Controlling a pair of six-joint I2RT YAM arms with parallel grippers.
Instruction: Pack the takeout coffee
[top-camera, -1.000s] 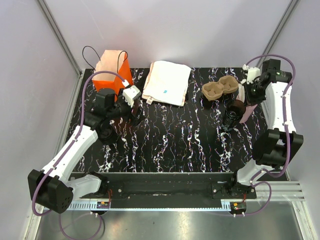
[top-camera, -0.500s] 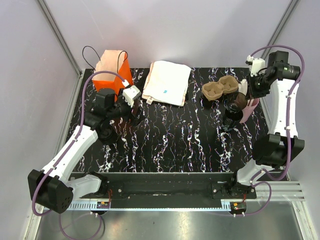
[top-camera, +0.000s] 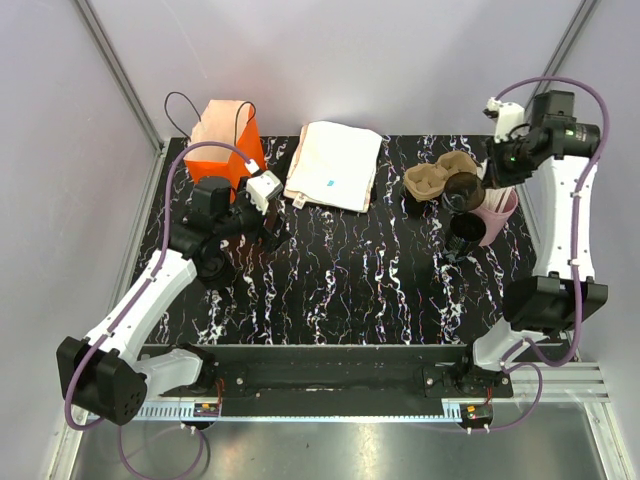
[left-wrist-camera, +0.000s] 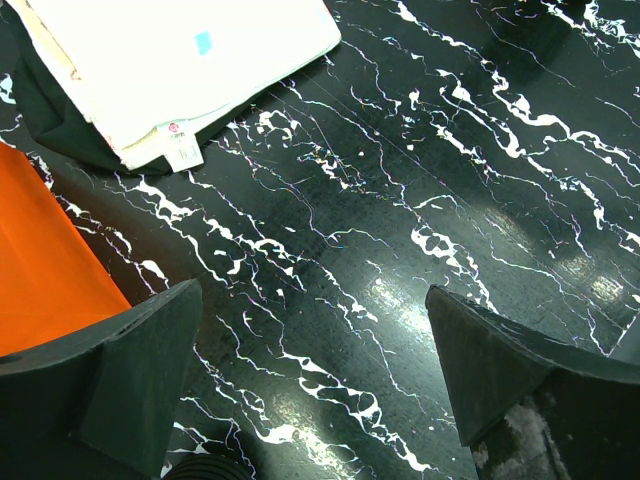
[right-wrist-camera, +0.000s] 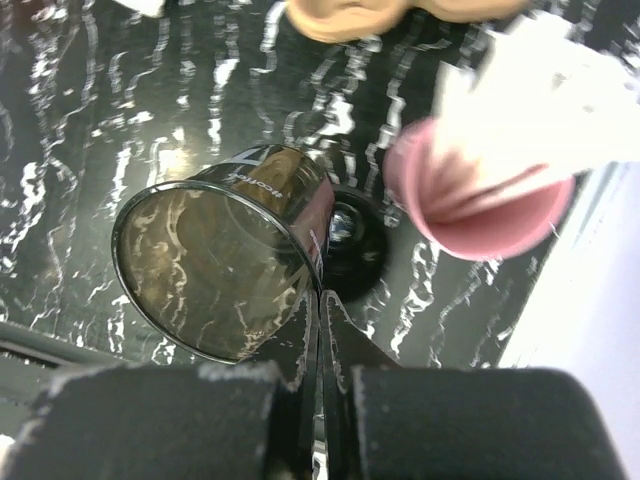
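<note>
The takeout coffee (top-camera: 463, 190) (right-wrist-camera: 225, 265) is a small glossy black cup, lifted off the table and tilted, its open mouth toward the right wrist camera. My right gripper (top-camera: 482, 183) (right-wrist-camera: 322, 298) is shut on the cup's rim, one finger inside and one outside. The cup hangs beside the brown cardboard cup carrier (top-camera: 440, 177) (right-wrist-camera: 350, 15). My left gripper (top-camera: 272, 228) (left-wrist-camera: 310, 295) hovers open over bare table at the left, with nothing between its fingers.
An open black cup stands on the table below the lifted cup. A pink cup of white sticks (top-camera: 497, 212) (right-wrist-camera: 480, 190) stands at the right. An orange paper bag (top-camera: 225, 140) (left-wrist-camera: 40, 270) and a folded white cloth (top-camera: 335, 165) (left-wrist-camera: 170, 60) sit at the back.
My right gripper has raised the black cup and carried it a little left and back, toward the cardboard carrier. The left arm has stayed still.
</note>
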